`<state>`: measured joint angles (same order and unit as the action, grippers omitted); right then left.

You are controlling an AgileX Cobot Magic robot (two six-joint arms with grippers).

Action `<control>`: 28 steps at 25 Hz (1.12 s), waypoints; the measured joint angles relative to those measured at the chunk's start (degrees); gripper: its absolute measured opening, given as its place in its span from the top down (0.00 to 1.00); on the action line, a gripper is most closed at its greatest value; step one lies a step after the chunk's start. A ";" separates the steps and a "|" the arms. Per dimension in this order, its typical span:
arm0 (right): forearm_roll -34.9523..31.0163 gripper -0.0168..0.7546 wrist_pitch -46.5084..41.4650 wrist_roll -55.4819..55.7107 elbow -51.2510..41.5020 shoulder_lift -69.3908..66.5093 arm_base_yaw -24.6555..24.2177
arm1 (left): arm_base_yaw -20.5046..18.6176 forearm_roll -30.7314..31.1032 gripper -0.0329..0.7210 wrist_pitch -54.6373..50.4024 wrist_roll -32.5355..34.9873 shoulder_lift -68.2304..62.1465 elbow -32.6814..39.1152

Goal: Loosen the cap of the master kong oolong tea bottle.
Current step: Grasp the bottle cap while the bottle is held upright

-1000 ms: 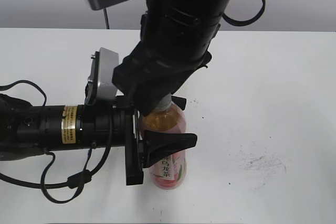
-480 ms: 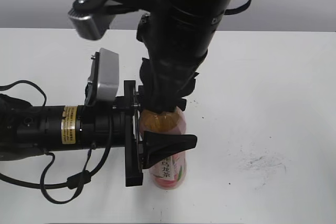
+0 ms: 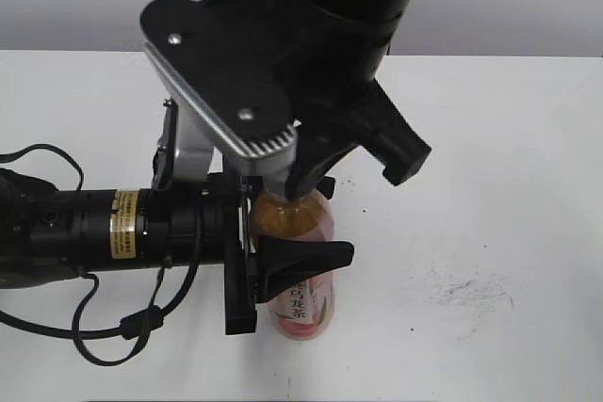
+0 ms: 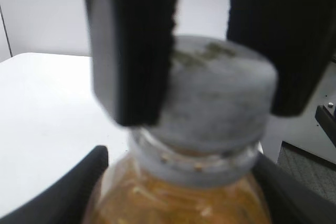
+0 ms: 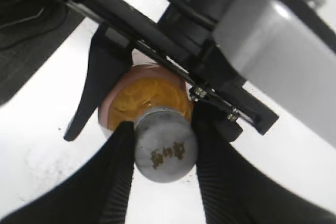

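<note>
Left claw [image 3: 283, 256] clamped sideways; right claw [image 5: 164, 150] closed, pointing down.

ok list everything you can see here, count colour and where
master kong oolong tea bottle: one, clear plastic with amber tea and a pink-and-white label, upright on the table near the front centre
cap: one, white with a dark logo on top, on the bottle's neck
table: one, white, with faint dark scuffs right of the bottle
wall: one, grey, behind the table
cables: black, looping beside the left arm at the left edge
left gripper: one, black, reaching in sideways from the left, jaws shut on the bottle's body
right gripper: one, black, coming down from above, jaws shut on the cap
</note>
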<state>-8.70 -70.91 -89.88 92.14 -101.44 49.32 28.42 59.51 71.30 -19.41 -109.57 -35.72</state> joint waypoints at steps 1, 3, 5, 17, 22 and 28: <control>0.00 0.62 0.00 -3.99 0.04 0.00 0.00 | 0.00 0.00 0.36 0.00 0.00 0.00 0.00; 0.00 0.62 0.00 -11.10 0.11 0.00 0.00 | 0.00 0.00 0.36 0.00 0.00 0.00 0.00; 0.00 0.62 0.00 -18.39 0.11 0.00 0.00 | 0.00 0.00 0.36 0.00 0.00 0.00 0.00; 1.23 0.62 0.30 -47.66 0.19 0.05 0.00 | 0.00 -0.43 0.36 -0.16 -0.23 0.00 0.00; 1.56 0.62 0.38 -52.64 0.19 0.28 0.00 | 0.00 -0.49 0.36 -0.16 -0.23 0.00 0.00; 1.68 0.63 0.64 -54.54 0.19 0.82 0.00 | 0.00 -0.49 0.36 -0.18 -0.29 0.00 0.00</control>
<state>-7.01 -70.26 -144.42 92.33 -100.62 49.32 28.42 59.02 71.12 -19.70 -109.57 -35.72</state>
